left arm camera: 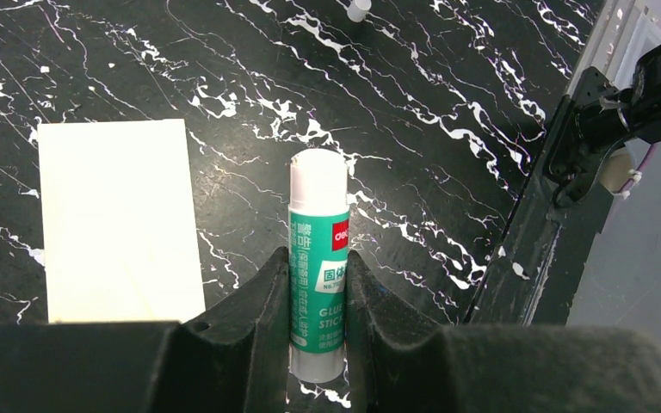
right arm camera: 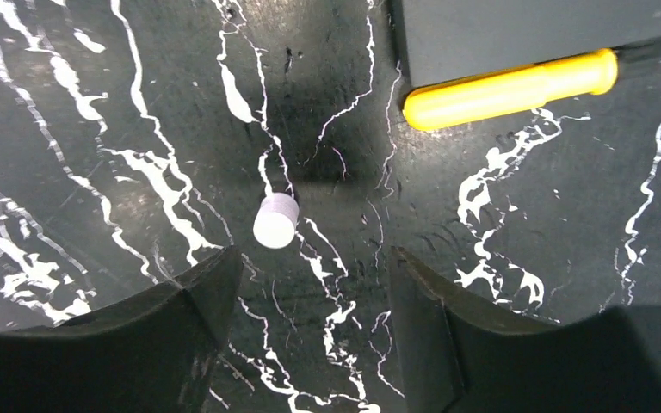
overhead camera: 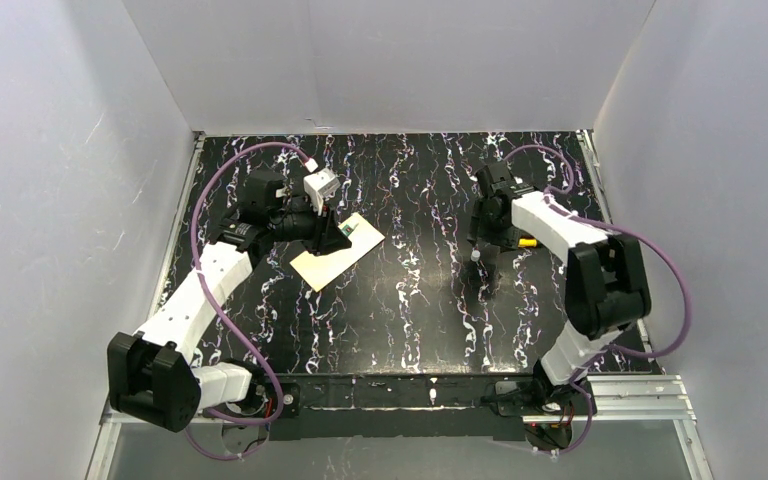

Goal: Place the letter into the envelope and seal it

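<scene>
My desk (overhead camera: 410, 310) is black, veined with white like marble. An envelope (overhead camera: 332, 258) lies flat on it, skewed, left of the middle. A small white cap (overhead camera: 474, 255) sits right of the middle, well apart from it.

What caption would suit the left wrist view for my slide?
Left gripper clamps a green-labelled glue stick over the black marbled table, cream paper beside it.
</scene>
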Controlling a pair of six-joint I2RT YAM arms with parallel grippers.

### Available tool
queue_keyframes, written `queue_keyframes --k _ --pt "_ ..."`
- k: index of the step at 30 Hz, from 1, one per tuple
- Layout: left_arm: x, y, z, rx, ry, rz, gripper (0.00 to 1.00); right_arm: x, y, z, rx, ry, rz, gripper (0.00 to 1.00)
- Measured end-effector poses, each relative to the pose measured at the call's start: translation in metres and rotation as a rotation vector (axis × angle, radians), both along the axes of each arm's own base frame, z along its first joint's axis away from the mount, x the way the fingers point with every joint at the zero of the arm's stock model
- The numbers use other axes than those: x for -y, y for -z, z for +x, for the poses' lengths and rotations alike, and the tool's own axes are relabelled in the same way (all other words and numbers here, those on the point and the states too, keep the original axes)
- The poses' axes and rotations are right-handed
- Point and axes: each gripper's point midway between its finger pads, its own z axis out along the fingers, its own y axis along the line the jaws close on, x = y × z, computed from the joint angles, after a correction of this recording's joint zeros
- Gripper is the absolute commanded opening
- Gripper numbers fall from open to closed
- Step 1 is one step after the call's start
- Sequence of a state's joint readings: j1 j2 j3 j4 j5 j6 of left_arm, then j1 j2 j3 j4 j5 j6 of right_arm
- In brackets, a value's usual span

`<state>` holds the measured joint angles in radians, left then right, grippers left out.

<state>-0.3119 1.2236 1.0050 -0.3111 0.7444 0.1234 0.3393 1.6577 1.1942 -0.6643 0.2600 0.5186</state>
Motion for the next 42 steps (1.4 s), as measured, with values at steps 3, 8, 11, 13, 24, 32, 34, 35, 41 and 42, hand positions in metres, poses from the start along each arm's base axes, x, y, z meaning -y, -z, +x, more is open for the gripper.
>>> queue_keyframes --k 3,8,11,13,24,32,34,35,41,42 --pt "0.000 0.001 -0.001 0.000 0.004 0.003 0.00 -0.002 0.018 0.002 -0.052 -0.006 -0.012 0.67" --pt "0.000 0.001 -0.001 0.004 0.009 0.007 0.00 -0.005 0.033 0.001 -0.107 -0.021 -0.013 0.60" --pt "0.001 0.003 -0.001 -0.001 0.014 0.008 0.00 -0.007 0.034 -0.001 -0.124 -0.038 -0.008 0.54" --pt "0.001 0.006 -0.001 -0.011 0.014 0.011 0.00 -0.010 0.036 0.001 -0.130 -0.047 0.001 0.51" --pt "0.001 0.012 0.001 -0.014 0.019 0.025 0.00 -0.014 0.043 -0.002 -0.177 -0.076 0.009 0.42" --pt "0.001 0.012 0.001 -0.013 0.019 0.026 0.00 -0.017 0.045 0.000 -0.183 -0.089 0.022 0.34" --pt "0.001 0.012 0.001 -0.013 0.019 0.025 0.00 -0.017 0.045 -0.001 -0.186 -0.093 0.022 0.31" --pt "0.001 0.012 0.001 -0.013 0.019 0.025 0.00 -0.017 0.045 0.000 -0.186 -0.095 0.022 0.27" --pt "0.002 0.012 0.001 -0.013 0.023 0.025 0.00 -0.021 0.043 0.002 -0.183 -0.112 0.037 0.07" --pt "0.002 0.011 0.000 -0.013 0.024 0.025 0.00 -0.023 0.043 0.002 -0.184 -0.115 0.045 0.05"
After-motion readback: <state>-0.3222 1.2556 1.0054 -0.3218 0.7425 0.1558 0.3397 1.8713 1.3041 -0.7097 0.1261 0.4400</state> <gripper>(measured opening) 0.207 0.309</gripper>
